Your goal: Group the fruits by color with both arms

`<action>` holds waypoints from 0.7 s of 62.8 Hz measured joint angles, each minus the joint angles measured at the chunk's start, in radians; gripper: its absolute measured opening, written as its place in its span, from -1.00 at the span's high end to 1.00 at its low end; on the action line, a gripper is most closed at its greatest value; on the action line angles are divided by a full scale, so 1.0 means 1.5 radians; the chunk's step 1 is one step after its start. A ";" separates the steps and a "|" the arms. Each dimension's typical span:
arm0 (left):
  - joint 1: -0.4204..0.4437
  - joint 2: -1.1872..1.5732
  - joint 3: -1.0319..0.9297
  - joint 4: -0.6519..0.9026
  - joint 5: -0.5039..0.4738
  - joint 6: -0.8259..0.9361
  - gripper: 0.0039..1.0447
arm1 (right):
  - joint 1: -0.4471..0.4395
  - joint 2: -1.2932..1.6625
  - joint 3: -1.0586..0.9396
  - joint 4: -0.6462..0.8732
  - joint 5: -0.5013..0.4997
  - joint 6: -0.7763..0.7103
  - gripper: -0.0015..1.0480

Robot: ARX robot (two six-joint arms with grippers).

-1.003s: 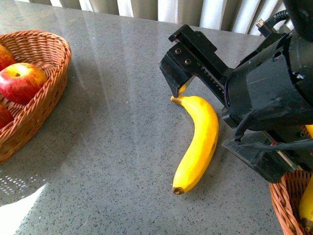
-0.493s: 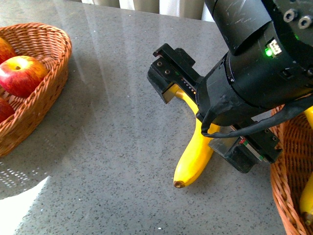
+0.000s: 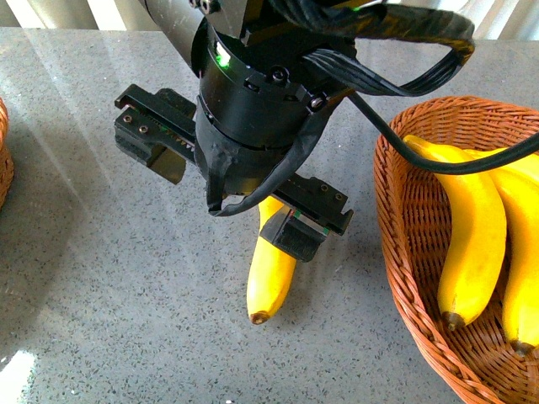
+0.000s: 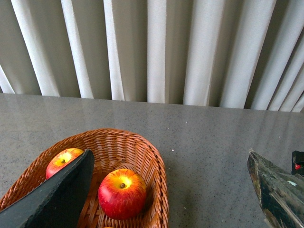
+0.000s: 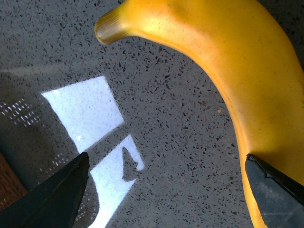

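Right gripper (image 3: 223, 195) splayed over one loose banana (image 3: 271, 282), two bananas (image 3: 472, 236) (image 3: 524, 269) in right basket (image 3: 402, 252), left gripper (image 4: 164, 192) likewise splayed, two apples (image 4: 122, 193) (image 4: 63, 160) only in left-wrist view

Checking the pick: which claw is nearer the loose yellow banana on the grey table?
Right. The right claw has one finger over the curved yellow banana; the left claw hangs over the wicker basket of red apples.

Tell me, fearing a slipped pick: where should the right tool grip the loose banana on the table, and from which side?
Grip the banana at its thick middle, across its width, from straight above. It lies flat on the table, so only its long sides are free, and the tapered ends may slip. The open right tool has one finger over the fruit; shift sideways first.
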 joint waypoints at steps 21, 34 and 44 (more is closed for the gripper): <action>0.000 0.000 0.000 0.000 0.000 0.000 -0.83 | -0.034 0.003 0.034 -0.035 0.004 -0.005 -0.82; 0.000 0.000 0.000 0.000 0.000 0.000 -0.83 | -0.044 0.003 0.065 -0.056 0.011 -0.024 -0.82; 0.000 0.000 0.000 0.000 0.000 0.000 -0.83 | -0.044 0.003 0.067 -0.064 0.019 -0.045 -0.82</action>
